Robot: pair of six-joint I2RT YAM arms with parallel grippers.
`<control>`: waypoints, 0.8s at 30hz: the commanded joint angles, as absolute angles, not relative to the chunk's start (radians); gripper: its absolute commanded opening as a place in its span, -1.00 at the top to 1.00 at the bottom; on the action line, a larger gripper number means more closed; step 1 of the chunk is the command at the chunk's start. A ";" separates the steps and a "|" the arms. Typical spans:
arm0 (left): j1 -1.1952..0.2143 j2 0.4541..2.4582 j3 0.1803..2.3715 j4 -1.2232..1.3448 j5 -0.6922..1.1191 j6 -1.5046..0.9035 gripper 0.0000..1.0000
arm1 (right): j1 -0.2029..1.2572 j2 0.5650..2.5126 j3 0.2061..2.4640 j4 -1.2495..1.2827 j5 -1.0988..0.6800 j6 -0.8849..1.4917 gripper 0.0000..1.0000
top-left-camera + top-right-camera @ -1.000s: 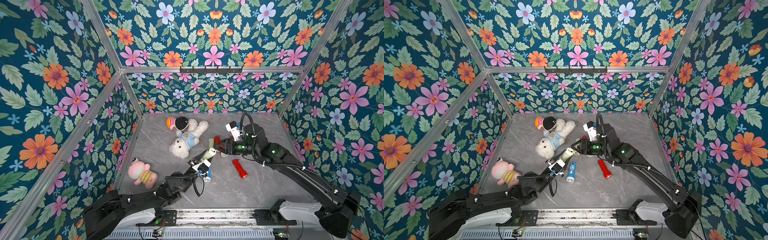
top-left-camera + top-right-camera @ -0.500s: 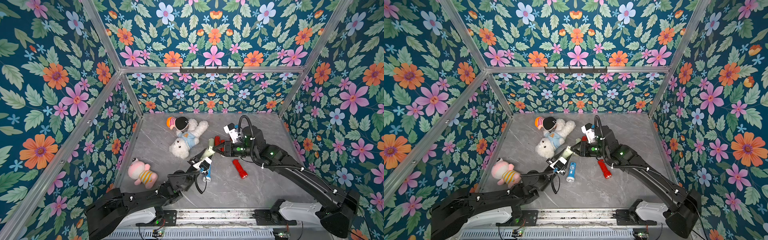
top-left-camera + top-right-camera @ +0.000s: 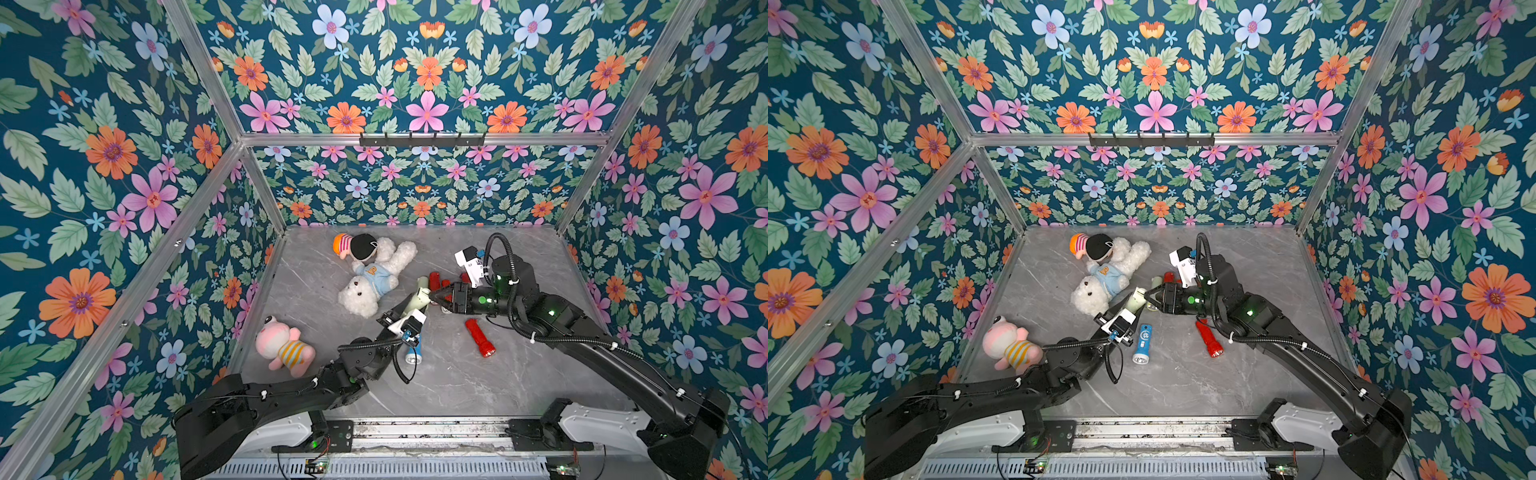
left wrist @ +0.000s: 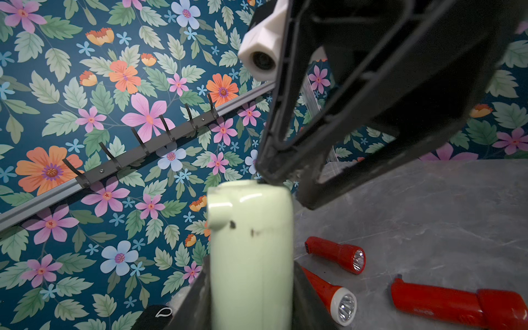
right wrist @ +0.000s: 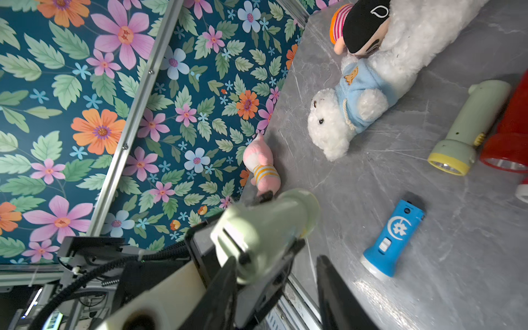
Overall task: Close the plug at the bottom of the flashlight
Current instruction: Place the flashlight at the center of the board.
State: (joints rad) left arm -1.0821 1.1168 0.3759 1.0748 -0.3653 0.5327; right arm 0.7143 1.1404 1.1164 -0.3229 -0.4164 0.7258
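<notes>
Booth walled on three sides in dark floral paper (image 3: 124,166), with silver frame bars (image 3: 291,139) at the seams and a black hook rail (image 3: 422,139) on the back wall. The floor is a grey marbled table (image 3: 519,374). Its widest bare stretch lies front and right, plus the far right corner; the left and middle are cluttered. Both arms reach in from the front edge and meet mid-table. White bear (image 3: 370,282) lies left of centre, a black-haired doll (image 3: 357,247) at its far end. Pink plush (image 3: 282,347) sits against the left wall edge. Loose on the table: red flashlight (image 3: 480,337), blue flashlight (image 3: 1143,343), other red flashlights (image 3: 434,280) behind the arms. Left gripper (image 3: 409,309) pinches the pale green flashlight (image 3: 417,300), held off the table mid-scene, butt end toward the right gripper (image 3: 436,297). That gripper's jaws stand apart, one finger (image 4: 271,163) touching that end.
</notes>
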 commanded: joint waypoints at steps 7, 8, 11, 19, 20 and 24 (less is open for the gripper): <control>-1.082 1.078 0.521 0.728 -0.505 0.266 1.00 | 0.609 0.930 1.031 -0.493 -0.277 0.644 -0.10; -1.081 1.074 0.555 0.641 -0.518 0.197 1.00 | 0.591 0.906 1.015 -0.509 -0.271 0.639 -0.11; -1.083 1.079 0.656 0.395 -0.566 -0.038 1.00 | 0.551 0.857 0.977 -0.551 -0.252 0.613 -0.12; -1.085 1.105 0.784 0.032 -0.545 -0.469 1.00 | 0.539 0.827 0.869 -0.558 -0.232 0.579 -0.15; -1.089 1.115 0.785 0.024 -0.527 -0.502 1.00 | 0.537 0.827 0.858 -0.560 -0.233 0.575 -0.15; -1.108 1.191 0.819 -0.020 -0.465 -0.626 1.00 | 0.529 0.818 0.822 -0.575 -0.235 0.557 -0.18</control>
State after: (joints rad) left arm -1.0985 1.1587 0.7982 0.0502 -0.5140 -0.4610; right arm 0.5323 0.8249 0.8341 -0.5667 -0.2501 0.5804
